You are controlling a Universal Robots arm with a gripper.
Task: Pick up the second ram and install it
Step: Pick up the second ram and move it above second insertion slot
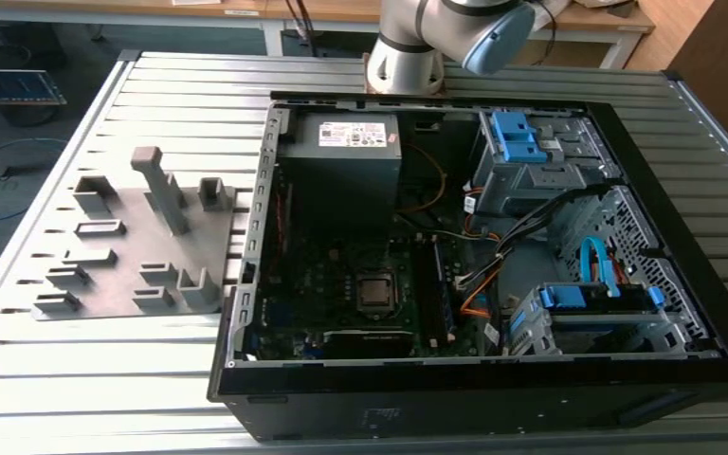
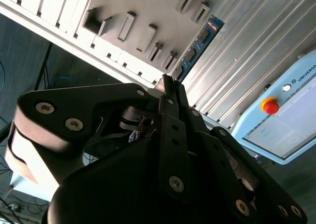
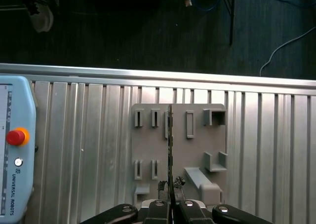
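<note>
The end effector is clamped tight on the second ram, with the grey fixture plate well beyond its fingertips.

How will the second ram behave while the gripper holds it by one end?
The second ram looks like a thin flat board, so probably stiff and light. The gripper pinches only one end, so it could pivot if bumped. Its exposed chips suggest it is fragile.

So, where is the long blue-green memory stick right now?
In the second wrist view the blue-green memory stick is clamped between the black fingers, reaching out over the edge of the grey plastic fixture plate.
</note>
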